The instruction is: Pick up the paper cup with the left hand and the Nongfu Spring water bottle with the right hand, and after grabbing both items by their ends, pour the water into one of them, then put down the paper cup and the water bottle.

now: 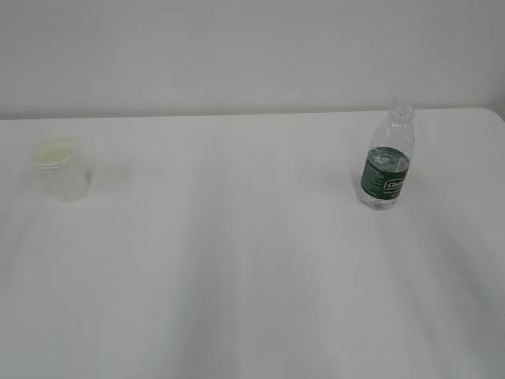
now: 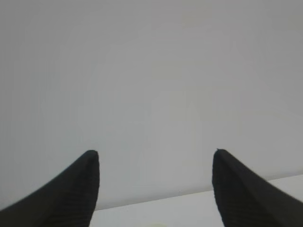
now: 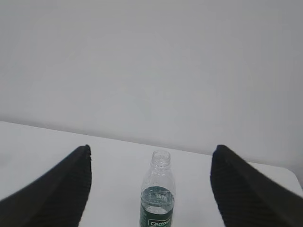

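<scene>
The paper cup (image 1: 60, 170) stands upright at the far left of the white table (image 1: 237, 260); the water bottle (image 1: 387, 158) stands upright well apart at the far right (capless, green label, partly filled with water). Neither arm shows in the exterior view. The right hand (image 3: 150, 153) hangs with fingers spread wide and empty; the bottle sits beyond them, centred in the gap, untouched. The left hand (image 2: 155, 153) is likewise wide open and empty, facing the wall; the cup cannot be made out there.
</scene>
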